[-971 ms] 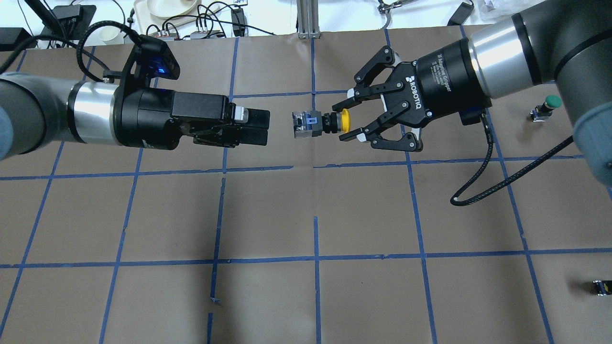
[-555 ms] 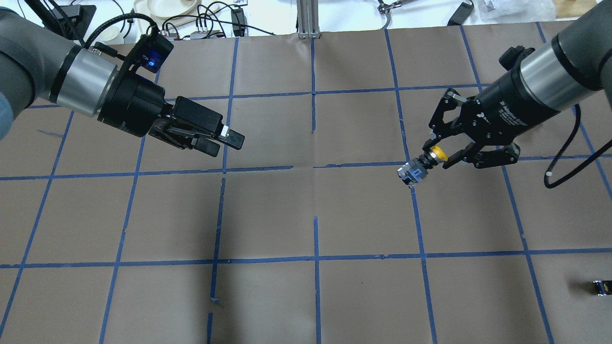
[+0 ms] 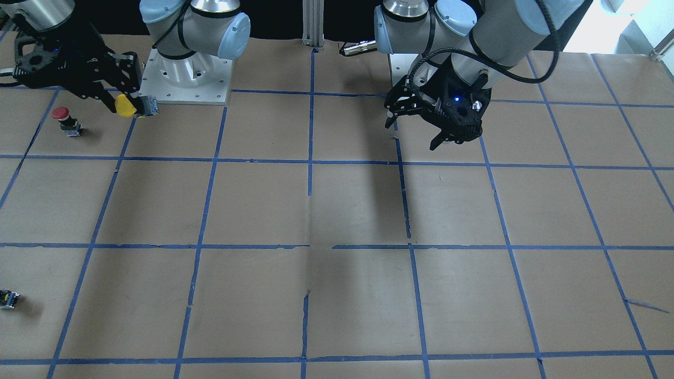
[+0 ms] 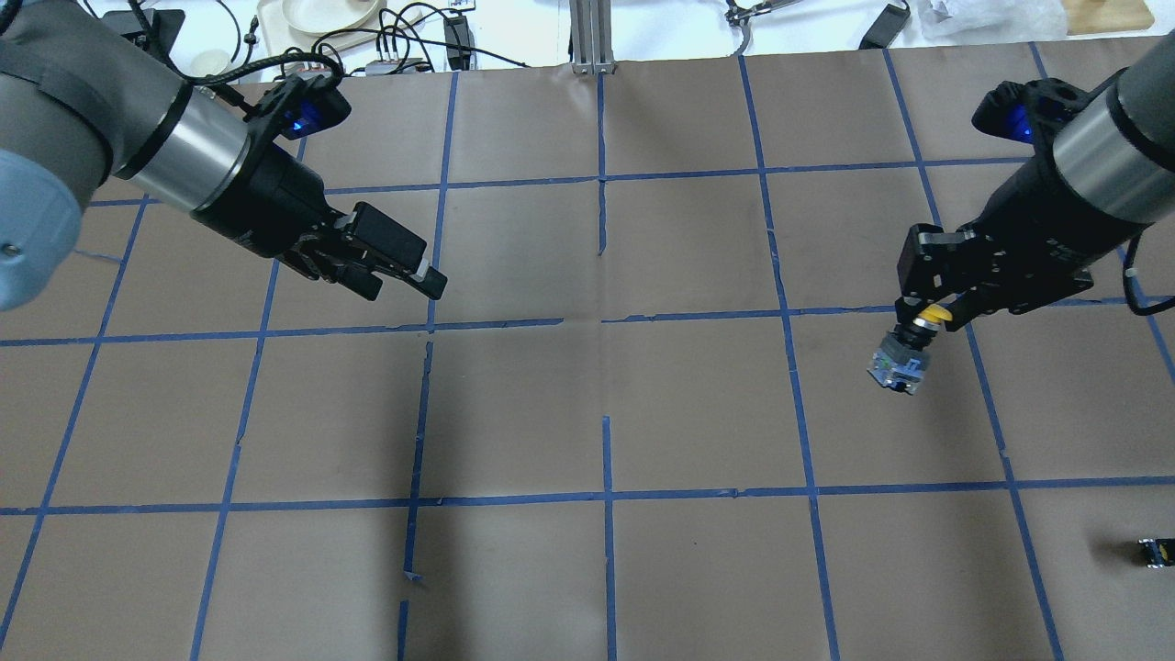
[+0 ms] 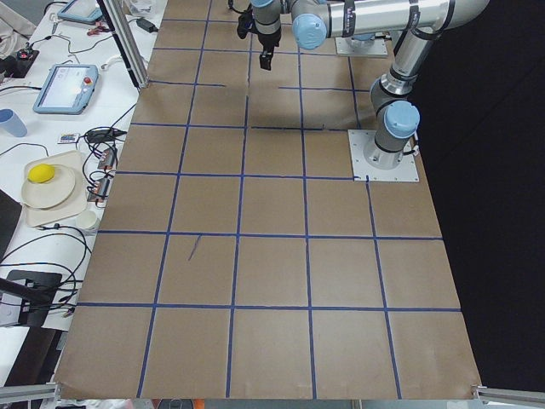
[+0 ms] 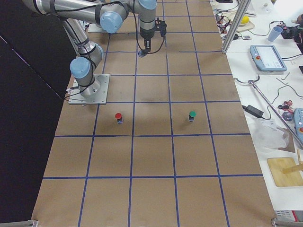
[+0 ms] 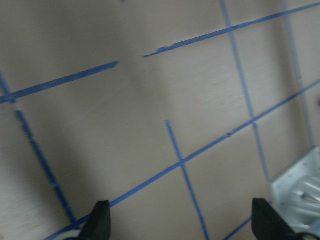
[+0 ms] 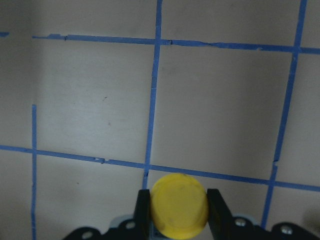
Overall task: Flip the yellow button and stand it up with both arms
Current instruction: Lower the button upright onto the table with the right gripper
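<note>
My right gripper (image 4: 929, 317) is shut on the round cap of the yellow button (image 4: 901, 360), over the table's right side. The grey-black body points down and away from the fingers, tilted. It does not touch the table. The right wrist view shows the yellow cap (image 8: 179, 210) between both fingers (image 8: 143, 212). In the front-facing view the button (image 3: 129, 106) and right gripper (image 3: 122, 103) are at the upper left. My left gripper (image 4: 413, 275) hangs open and empty over the left half; its fingertips (image 7: 99, 220) stand wide apart. It also shows in the front-facing view (image 3: 416, 129).
A red-capped button (image 3: 64, 117) stands close to the right gripper. A green-capped button (image 6: 192, 115) stands further along the table. Cables and dishes (image 4: 321, 14) lie beyond the far edge.
My right gripper has carried the yellow button from the table's middle to the right and nearer, tipping its body downward. My left arm has drawn back to the left.
</note>
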### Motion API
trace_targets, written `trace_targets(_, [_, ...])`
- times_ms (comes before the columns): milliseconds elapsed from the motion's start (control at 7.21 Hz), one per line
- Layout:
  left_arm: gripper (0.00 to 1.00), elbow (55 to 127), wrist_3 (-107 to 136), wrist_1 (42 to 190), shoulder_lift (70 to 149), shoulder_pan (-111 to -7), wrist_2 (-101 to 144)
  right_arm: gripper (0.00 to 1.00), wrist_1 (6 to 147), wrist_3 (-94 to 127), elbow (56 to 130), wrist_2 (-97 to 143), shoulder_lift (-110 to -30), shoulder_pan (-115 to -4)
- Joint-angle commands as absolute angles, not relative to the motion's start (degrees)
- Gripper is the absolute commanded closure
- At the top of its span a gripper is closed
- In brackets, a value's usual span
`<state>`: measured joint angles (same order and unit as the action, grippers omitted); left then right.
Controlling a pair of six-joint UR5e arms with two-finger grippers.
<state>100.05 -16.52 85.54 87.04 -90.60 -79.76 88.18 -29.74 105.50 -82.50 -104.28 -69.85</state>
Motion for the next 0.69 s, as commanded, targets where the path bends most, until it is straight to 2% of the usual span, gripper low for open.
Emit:
trace_targets(0, [0.0,99.8,-6.1,83.1,86.1,-95.0,-92.5,0.94,90.5,-53.2,107.6,-82.7,-104.2,-58.0])
trace_targets(277, [0.0,98.3,-5.2,83.9,85.8,-90.9,-88.6,0.94,103.3,-76.8,114.8,-82.0,-104.1,-47.9])
trace_targets(555, [0.0,98.1,-6.0,85.9,85.5,-88.9,-86.9,0.94,109.7,-91.2,118.5,-76.5,-103.6,-42.6])
